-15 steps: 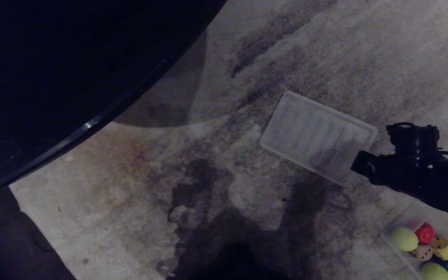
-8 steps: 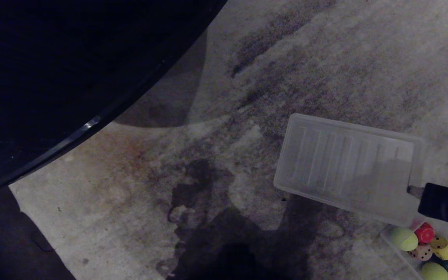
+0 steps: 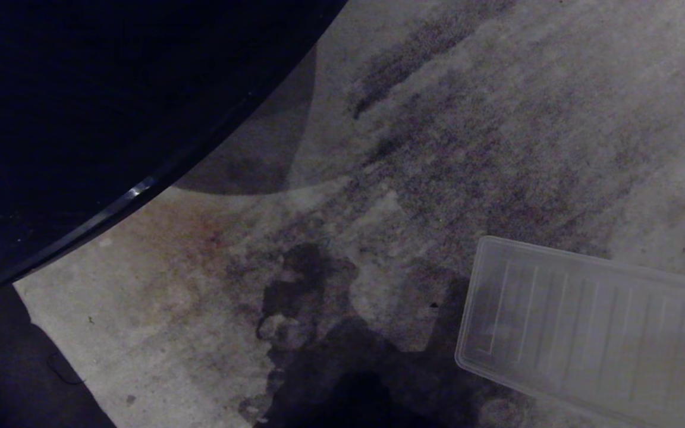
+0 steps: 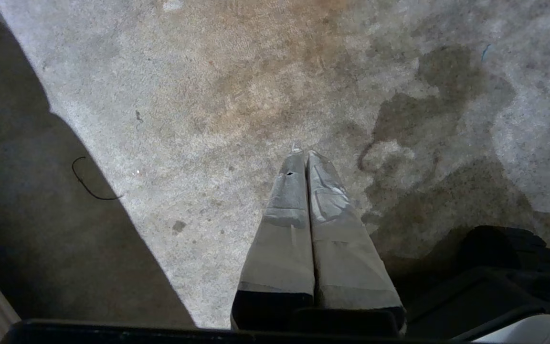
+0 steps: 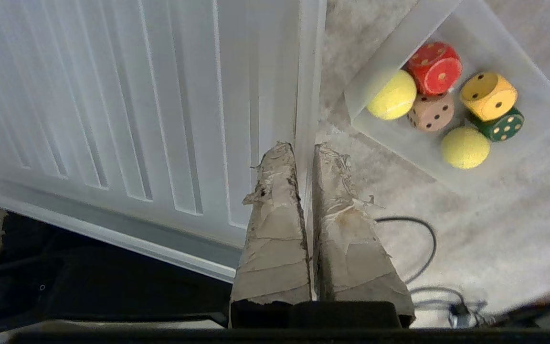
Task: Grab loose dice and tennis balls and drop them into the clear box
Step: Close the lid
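A stained pale grey carpet (image 3: 378, 148) fills the head view, with a dark curved furniture edge (image 3: 110, 202) running from twelve o'clock down to nine o'clock. At four o'clock a flat white ribbed rectangular plastic panel (image 3: 592, 333) hangs tilted above the carpet and hides what lies beneath it in that view. The right gripper (image 5: 303, 145), its two fingers wrapped in frayed tan tape, is pinched narrowly on the short rim of that panel (image 5: 136, 110), one finger on each face of the rim. Beyond the panel's edge, toward one o'clock in the right wrist view, the small shallow clear plastic box (image 5: 533, 114) sits on the carpet. Inside it lie a red die (image 5: 435, 67), a tan wooden die (image 5: 431, 112), a yellow die (image 5: 488, 95) and a dark green die (image 5: 502, 126), packed close together, with two fuzzy yellow-green tennis balls (image 5: 392, 95), one at the box's ten o'clock side touching the red and tan dice, the other at six o'clock beside the green die. A thin black cable (image 5: 418, 248) loops on the carpet near the fingers. The left gripper (image 4: 303, 155), also tape-wrapped, hangs over bare carpet with its fingers pressed together, holding nothing.
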Controlling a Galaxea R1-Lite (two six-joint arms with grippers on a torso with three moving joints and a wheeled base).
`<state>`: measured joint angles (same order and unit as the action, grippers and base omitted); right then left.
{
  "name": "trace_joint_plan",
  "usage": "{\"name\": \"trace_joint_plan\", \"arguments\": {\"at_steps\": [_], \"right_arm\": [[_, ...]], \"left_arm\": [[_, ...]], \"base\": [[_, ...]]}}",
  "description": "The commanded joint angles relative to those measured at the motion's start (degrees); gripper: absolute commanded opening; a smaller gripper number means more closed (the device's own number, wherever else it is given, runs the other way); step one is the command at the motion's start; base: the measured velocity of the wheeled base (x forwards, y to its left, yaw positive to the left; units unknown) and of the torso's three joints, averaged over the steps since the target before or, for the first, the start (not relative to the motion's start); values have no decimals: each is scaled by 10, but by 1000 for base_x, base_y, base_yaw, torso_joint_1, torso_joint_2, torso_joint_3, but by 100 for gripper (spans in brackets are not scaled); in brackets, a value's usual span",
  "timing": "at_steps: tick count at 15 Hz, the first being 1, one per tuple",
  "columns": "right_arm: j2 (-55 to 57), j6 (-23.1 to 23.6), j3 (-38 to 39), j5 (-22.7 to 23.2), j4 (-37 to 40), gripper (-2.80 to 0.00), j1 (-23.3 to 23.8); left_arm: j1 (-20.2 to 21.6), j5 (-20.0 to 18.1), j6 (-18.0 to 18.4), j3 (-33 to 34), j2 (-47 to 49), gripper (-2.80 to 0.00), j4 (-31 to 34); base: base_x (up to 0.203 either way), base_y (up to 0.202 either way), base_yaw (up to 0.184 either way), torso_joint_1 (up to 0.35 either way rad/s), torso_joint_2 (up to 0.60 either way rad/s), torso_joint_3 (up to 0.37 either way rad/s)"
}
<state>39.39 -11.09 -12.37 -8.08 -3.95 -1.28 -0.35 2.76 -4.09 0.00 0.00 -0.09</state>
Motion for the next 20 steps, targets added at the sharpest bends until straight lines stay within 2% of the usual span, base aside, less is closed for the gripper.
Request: {"name": "trace_joint_plan", "arguments": {"at_steps": [1, 3, 8, 16, 20], "right_arm": [[-66, 5, 14, 9, 2, -280, 5], [-96, 27, 18, 12, 37, -280, 6], [-156, 29, 25, 20, 77, -280, 10], [-181, 30, 35, 21, 81, -280, 13], [-253, 57, 61, 25, 107, -280, 11]], "left_arm": [[0, 1, 0, 1, 1, -280, 0], [0, 1, 0, 1, 1, -280, 0], [0, 1, 0, 1, 1, -280, 0], [0, 1, 0, 1, 1, -280, 0], [0, 1, 0, 1, 1, -280, 0]], "base": [[0, 0, 0, 0, 0, 0], [0, 0, 0, 0, 0, 0], [0, 0, 0, 0, 0, 0], [0, 0, 0, 0, 0, 0], [0, 0, 0, 0, 0, 0]]}}
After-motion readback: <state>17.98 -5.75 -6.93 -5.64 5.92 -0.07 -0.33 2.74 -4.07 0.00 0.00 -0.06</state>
